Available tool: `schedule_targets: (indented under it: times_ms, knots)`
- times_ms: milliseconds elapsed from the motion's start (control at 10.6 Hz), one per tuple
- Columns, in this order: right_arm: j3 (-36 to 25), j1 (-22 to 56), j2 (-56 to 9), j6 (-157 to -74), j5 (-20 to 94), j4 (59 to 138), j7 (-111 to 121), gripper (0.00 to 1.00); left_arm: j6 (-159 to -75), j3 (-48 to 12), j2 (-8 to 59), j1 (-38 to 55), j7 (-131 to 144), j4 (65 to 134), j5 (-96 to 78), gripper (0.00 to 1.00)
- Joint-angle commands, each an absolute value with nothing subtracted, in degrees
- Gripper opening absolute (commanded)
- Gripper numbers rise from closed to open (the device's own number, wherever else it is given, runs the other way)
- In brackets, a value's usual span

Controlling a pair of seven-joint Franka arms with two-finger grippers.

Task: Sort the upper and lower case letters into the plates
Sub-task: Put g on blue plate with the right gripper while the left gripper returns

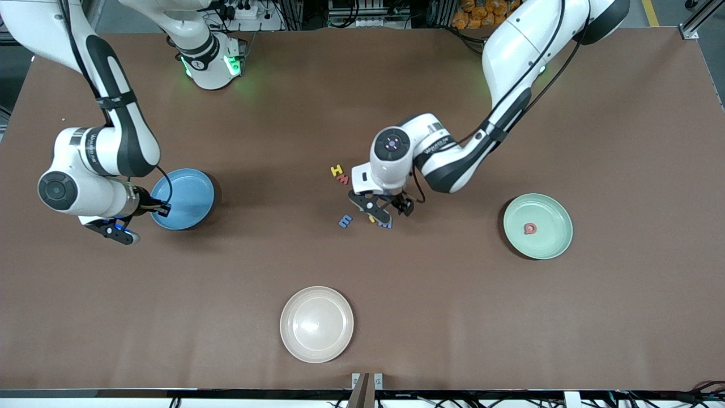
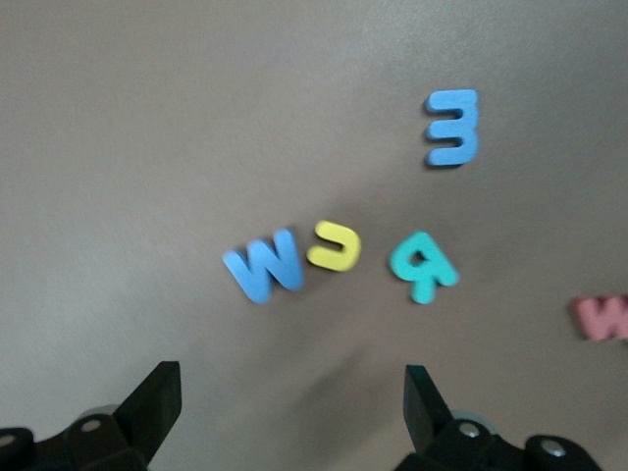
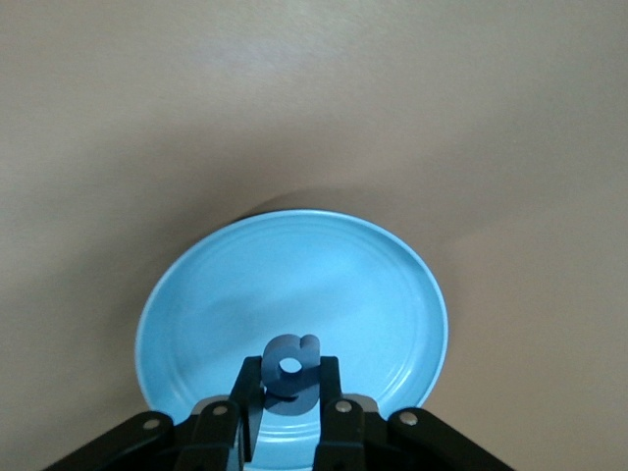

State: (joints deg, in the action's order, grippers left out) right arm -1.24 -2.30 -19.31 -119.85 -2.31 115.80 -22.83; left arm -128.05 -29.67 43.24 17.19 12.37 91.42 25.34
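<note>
My right gripper (image 3: 291, 391) is shut on a small dark-blue letter (image 3: 292, 371) and hangs over the edge of the mid-blue plate (image 3: 324, 285), which has nothing lying in it. In the front view that right gripper (image 1: 162, 208) is at the blue plate's (image 1: 190, 195) rim. My left gripper (image 2: 291, 392) is open over bare table just beside a cluster of letters: a blue W (image 2: 263, 265), a yellow one (image 2: 335, 245), a teal R (image 2: 422, 265), a blue m (image 2: 451, 128) and a red one (image 2: 601, 317). The mint plate (image 1: 550, 215) holds one red letter (image 1: 530, 228).
A yellow H (image 1: 337, 169) and a red letter (image 1: 343, 179) lie at the cluster's edge farther from the front camera, and a blue letter (image 1: 345, 221) lies nearer. A cream plate (image 1: 316, 324) sits near the table's front edge.
</note>
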Motion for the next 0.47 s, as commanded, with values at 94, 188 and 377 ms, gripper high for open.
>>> schedule_targets:
  times_ms: [94, 188, 377]
  knots:
    - [-1.23, -2.55, -19.86, -121.81, 1.05, 117.95, -20.05, 0.35, -131.29, -29.09, 44.82, 16.35, -5.05, 90.18, 25.84, 1.0]
    - [-1.23, -2.55, -19.95, -121.82, 1.05, 117.95, -20.04, 0.55, -131.74, -29.09, 45.43, 16.35, -10.23, 90.18, 25.84, 1.0]
    - [-1.23, -2.55, -19.86, -121.47, 1.05, 117.86, -19.87, 1.0, -134.37, -29.09, 46.57, 16.87, -23.66, 90.18, 25.84, 1.0]
